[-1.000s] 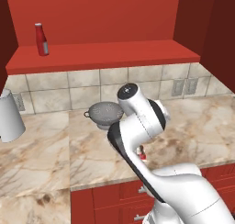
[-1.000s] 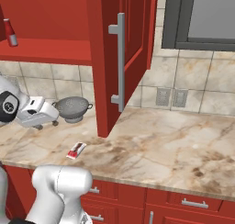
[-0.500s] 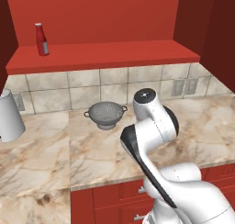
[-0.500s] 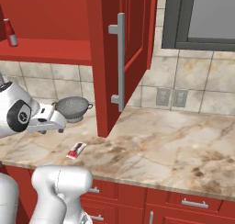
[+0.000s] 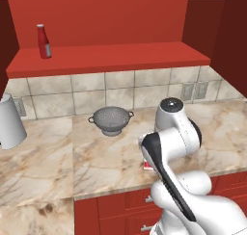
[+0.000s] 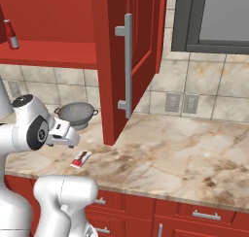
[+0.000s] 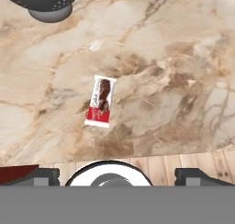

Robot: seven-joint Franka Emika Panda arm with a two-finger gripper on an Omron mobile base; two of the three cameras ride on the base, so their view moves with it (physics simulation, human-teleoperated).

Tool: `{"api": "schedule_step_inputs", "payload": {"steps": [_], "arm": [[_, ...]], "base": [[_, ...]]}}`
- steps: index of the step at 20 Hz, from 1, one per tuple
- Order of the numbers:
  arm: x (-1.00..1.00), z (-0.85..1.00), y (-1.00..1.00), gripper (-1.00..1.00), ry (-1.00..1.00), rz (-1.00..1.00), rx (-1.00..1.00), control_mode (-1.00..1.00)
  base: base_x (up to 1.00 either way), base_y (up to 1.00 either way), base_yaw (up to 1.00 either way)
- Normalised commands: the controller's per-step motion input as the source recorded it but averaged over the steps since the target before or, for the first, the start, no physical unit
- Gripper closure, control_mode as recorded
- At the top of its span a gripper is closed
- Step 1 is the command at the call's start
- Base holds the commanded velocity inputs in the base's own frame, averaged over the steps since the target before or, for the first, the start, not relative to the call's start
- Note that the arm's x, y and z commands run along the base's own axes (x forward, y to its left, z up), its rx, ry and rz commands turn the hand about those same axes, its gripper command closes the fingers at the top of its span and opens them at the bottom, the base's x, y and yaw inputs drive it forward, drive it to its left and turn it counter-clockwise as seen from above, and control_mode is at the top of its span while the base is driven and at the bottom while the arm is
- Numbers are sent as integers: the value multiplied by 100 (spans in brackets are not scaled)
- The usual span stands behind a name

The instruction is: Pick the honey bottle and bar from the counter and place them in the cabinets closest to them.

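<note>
The counter (image 6: 194, 153) runs wide and bare to the right of the gripper (image 7: 117, 174), its front edge showing just above the fingertips in the hand view; above the worktop the open cabinets (image 5: 111, 58) have a flat red shelf, and in the right base view one cabinet door (image 6: 129, 61) stands swung out over the counter, to the right of the hand. Counted: one tall red bottle (image 5: 44, 41) on the shelf up to the left, one grey colander (image 5: 111, 120) on the counter at the wall beyond the gripper, one pale grey appliance (image 5: 9, 122) far off to the left, one bar (image 7: 101, 101). The gripper hangs above the counter near its front edge with the fingers (image 7: 43, 175) spread wide and nothing between them. The bar lies flat on the marble below and just ahead of the gripper, a little left of the midline between the tips, apart from both of them, nearer than the colander
</note>
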Motion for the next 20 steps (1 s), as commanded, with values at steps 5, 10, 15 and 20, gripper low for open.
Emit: {"api": "schedule_step_inputs", "payload": {"steps": [5, 10, 15, 20], "arm": [[0, -22, -5, -100, 0, 0, 12, -100], [9, -24, -1, -100, 0, 0, 12, -100], [19, -28, -5, -100, 0, 0, 10, -100], [24, -33, -4, -100, 0, 0, 6, -100]], "base": [[0, 0, 0], [0, 0, 0], [0, 0, 0], [0, 0, 0]]}}
